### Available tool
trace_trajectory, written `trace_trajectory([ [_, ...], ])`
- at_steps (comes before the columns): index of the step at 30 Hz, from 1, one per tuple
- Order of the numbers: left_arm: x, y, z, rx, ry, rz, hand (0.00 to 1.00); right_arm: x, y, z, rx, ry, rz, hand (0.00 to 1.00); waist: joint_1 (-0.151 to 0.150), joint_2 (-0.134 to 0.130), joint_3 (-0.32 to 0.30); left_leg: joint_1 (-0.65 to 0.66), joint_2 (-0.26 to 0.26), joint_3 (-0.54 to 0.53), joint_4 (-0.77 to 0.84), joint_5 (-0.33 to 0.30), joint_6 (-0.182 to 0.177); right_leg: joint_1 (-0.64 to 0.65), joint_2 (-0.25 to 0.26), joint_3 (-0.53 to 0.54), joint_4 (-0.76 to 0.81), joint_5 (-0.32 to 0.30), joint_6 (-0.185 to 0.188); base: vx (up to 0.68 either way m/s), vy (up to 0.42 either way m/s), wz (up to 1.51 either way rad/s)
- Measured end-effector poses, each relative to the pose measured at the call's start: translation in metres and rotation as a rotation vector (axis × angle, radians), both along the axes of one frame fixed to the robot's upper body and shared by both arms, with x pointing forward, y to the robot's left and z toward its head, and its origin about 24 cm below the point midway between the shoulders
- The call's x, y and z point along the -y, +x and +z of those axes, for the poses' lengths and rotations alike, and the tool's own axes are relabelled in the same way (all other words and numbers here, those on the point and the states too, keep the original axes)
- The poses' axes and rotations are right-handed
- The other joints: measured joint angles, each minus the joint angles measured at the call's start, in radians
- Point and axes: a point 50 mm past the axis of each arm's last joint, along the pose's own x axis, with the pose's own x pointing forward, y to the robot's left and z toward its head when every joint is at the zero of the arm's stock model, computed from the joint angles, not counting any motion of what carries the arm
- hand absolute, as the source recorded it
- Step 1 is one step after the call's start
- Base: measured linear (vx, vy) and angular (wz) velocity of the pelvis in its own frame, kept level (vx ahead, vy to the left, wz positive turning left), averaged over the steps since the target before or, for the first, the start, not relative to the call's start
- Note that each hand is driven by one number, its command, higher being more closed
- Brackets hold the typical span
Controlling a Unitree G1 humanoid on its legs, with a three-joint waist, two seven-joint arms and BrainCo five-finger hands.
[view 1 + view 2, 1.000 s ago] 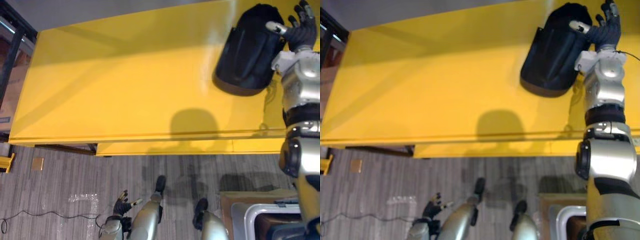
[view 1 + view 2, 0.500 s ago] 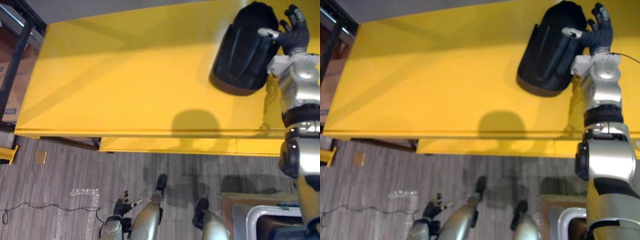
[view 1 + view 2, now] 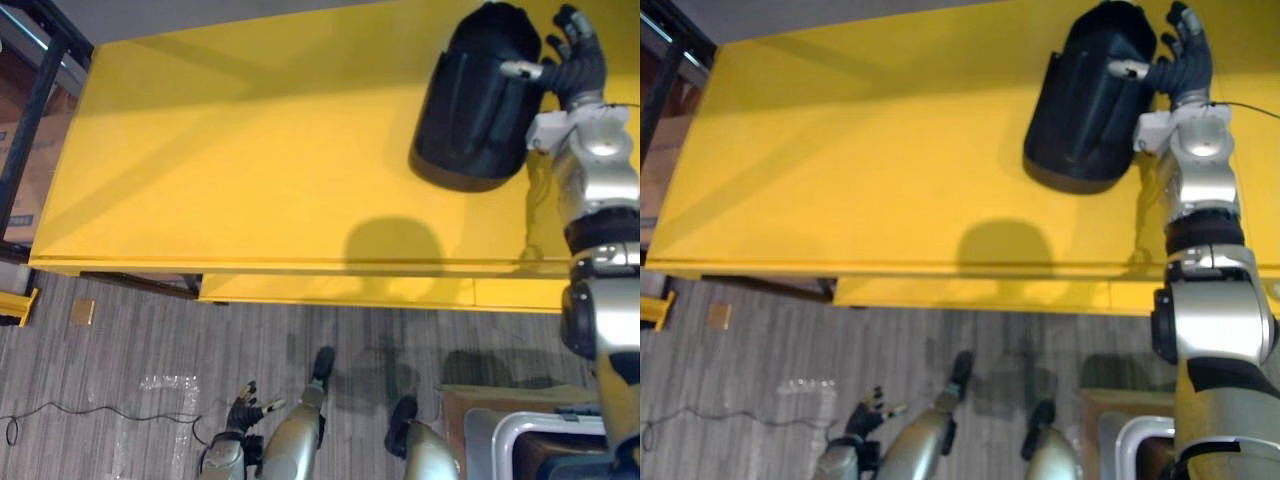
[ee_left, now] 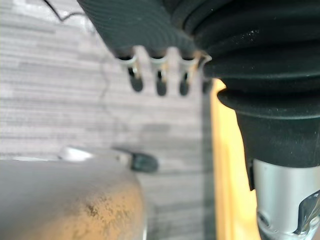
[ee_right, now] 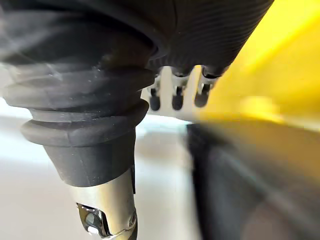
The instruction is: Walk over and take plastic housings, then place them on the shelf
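Observation:
A black plastic housing [image 3: 475, 100] lies on the yellow shelf top [image 3: 250, 160] near its far right end. My right hand [image 3: 575, 65] is just to the right of it, open with fingers spread, and the thumb rests against the housing's side. In the right wrist view the straight fingers [image 5: 175, 97] reach past the dark housing [image 5: 250, 185]. My left hand [image 3: 243, 408] hangs low over the floor, open and holding nothing; its fingers [image 4: 159, 80] hang straight in the left wrist view.
A dark metal rack [image 3: 40, 80] with a cardboard box [image 3: 20, 170] stands past the shelf's left end. A grey bin [image 3: 530, 440] sits on a brown box at the lower right. Most of the yellow top left of the housing is bare.
The housing has slid a little left along the shelf top, and my right hand has followed it. The camera shifted slightly early on. The left hand stays put.

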Motion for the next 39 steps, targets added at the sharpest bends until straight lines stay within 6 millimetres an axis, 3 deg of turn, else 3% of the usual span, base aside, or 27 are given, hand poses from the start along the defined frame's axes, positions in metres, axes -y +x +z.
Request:
trace_trajectory([
  [3,-0.004,-0.001,0.0,-0.005,0.018,0.026,0.0,0.003,-0.039,0.018,0.248,0.005,-0.074,0.0,-0.019,-0.021,-0.011,-0.001,0.0,0.007,-0.001,0.0,0.0,0.003,0.002,0.005,-0.016,0.004,0.005,0.01,-0.004,-0.05],
  [4,-0.007,-0.003,-0.001,-0.012,0.039,0.034,0.0,0.006,-0.056,0.023,0.341,0.01,-0.109,0.0,-0.039,-0.039,-0.022,-0.001,0.001,0.009,-0.001,0.0,0.0,0.006,0.006,0.008,-0.028,0.008,0.009,0.02,-0.007,-0.11],
  [7,-0.013,-0.007,-0.004,-0.029,0.046,0.071,0.0,0.005,-0.078,0.024,0.459,-0.009,-0.155,0.0,-0.056,-0.075,-0.046,-0.001,0.01,0.037,-0.002,-0.001,0.0,0.007,0.021,0.032,-0.063,0.031,0.009,0.02,-0.014,-0.27],
  [10,-0.015,-0.01,-0.006,-0.045,0.044,0.087,0.0,-0.011,-0.087,0.02,0.53,-0.017,-0.081,0.0,-0.072,-0.083,-0.062,0.008,0.023,0.049,-0.002,-0.003,0.002,0.024,0.041,0.053,-0.112,0.063,0.008,-0.01,-0.013,-0.27],
  [14,-0.015,-0.014,-0.009,-0.07,0.044,0.09,0.0,-0.042,-0.069,-0.003,0.461,0.051,0.158,0.0,-0.072,-0.082,-0.074,0.02,0.041,0.065,-0.002,-0.006,0.007,0.043,0.064,0.069,-0.158,0.097,0.006,-0.06,-0.012,-0.21],
  [16,-0.014,-0.016,-0.011,-0.088,0.041,0.092,0.0,-0.072,-0.055,-0.024,0.365,0.063,0.317,0.0,-0.07,-0.081,-0.078,0.019,0.049,0.065,-0.002,-0.006,0.007,0.05,0.077,0.073,-0.181,0.115,0.002,-0.07,-0.009,-0.09],
  [19,-0.014,-0.016,-0.011,-0.089,0.042,0.091,0.0,-0.111,-0.044,-0.041,0.279,0.061,0.469,0.0,-0.064,-0.081,-0.078,0.019,0.055,0.063,-0.003,-0.006,0.007,0.057,0.085,0.073,-0.204,0.122,0.003,-0.06,-0.009,-0.03],
  [22,-0.015,-0.014,-0.011,-0.088,0.046,0.094,0.0,-0.137,-0.037,-0.052,0.227,0.09,0.549,0.0,-0.051,-0.081,-0.078,0.018,0.054,0.06,-0.003,-0.005,0.007,0.059,0.086,0.072,-0.207,0.124,0.005,-0.01,-0.001,0.01],
  [27,-0.016,-0.013,-0.01,-0.087,0.059,0.104,0.0,-0.168,-0.021,-0.064,0.126,0.158,0.652,0.0,-0.039,-0.081,-0.078,0.016,0.056,0.051,-0.003,-0.003,0.004,0.076,0.093,0.062,-0.231,0.142,0.0,0.05,-0.014,0.03],
  [34,-0.016,-0.013,-0.01,-0.093,0.07,0.114,0.0,-0.213,-0.013,-0.068,0.034,0.234,0.788,0.0,-0.038,-0.081,-0.078,0.015,0.061,0.046,-0.003,-0.005,0.002,0.083,0.099,0.055,-0.242,0.142,-0.002,0.03,-0.018,0.03],
  [39,-0.015,-0.011,-0.01,-0.1,0.074,0.11,0.0,-0.234,0.001,-0.1,-0.143,0.325,0.81,0.0,-0.033,-0.079,-0.077,0.015,0.065,0.047,-0.003,-0.007,-0.001,0.082,0.103,0.057,-0.241,0.141,-0.004,0.0,0.0,0.0],
])
